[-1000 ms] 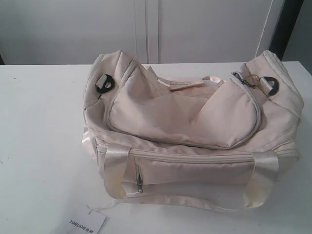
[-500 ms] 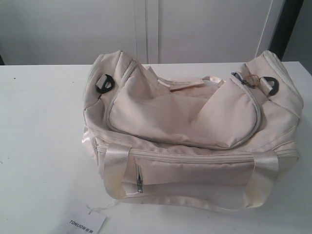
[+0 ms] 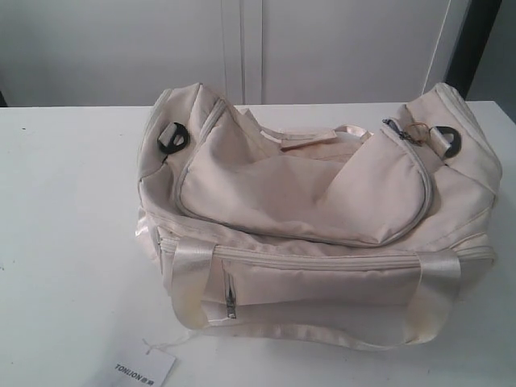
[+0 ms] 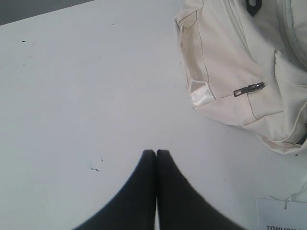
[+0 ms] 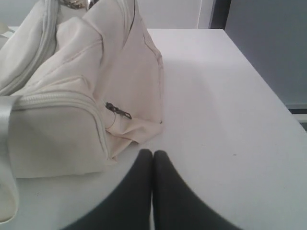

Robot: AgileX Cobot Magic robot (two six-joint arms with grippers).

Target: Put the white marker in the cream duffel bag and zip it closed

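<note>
The cream duffel bag [image 3: 314, 218] lies on the white table, its curved top zipper run round to the gold chain pull [image 3: 415, 133] at the right end. No white marker shows in any view. Neither arm appears in the exterior view. My left gripper [image 4: 156, 152] is shut and empty over bare table, well apart from the bag's end [image 4: 230, 72]. My right gripper [image 5: 153, 153] is shut and empty too, just short of the bag's other end [image 5: 96, 96].
A flat white paper tag printed TONLION [image 3: 143, 371] lies at the table's front edge, tied to the bag by a thin string. The table's right edge [image 5: 259, 72] runs well to the right of the right gripper. A white wall stands behind.
</note>
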